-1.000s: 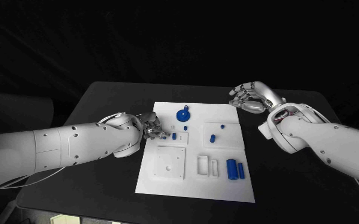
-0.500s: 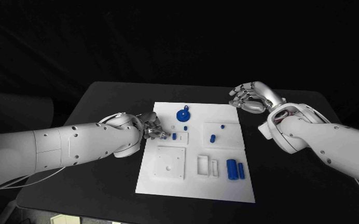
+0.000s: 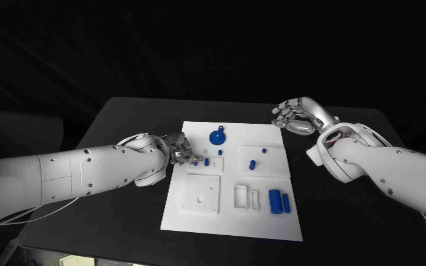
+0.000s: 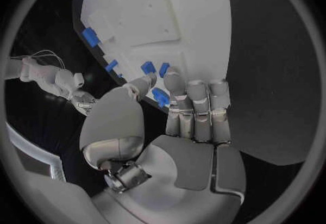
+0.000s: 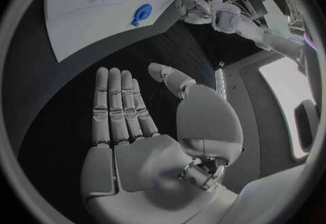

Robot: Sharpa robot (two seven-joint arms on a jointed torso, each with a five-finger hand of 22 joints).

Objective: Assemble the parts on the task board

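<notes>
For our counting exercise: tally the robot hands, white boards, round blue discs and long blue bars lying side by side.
Hands: 2 (left hand, right hand)
White board: 1
Round blue disc: 1
Long blue bars: 2
Total: 6

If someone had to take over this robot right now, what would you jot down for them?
Left robot hand: at the left edge of the task board, holding nothing, its fingers by a small blue part.
Right robot hand: open, holding nothing, over the black table off the board's far right corner.
On the board: a round blue part near the far edge, a blue peg mid-board, two blue cylinders lying side by side near the front right.
Done: hard to tell; most parts look loose.
Left: assemble the loose parts.
</notes>
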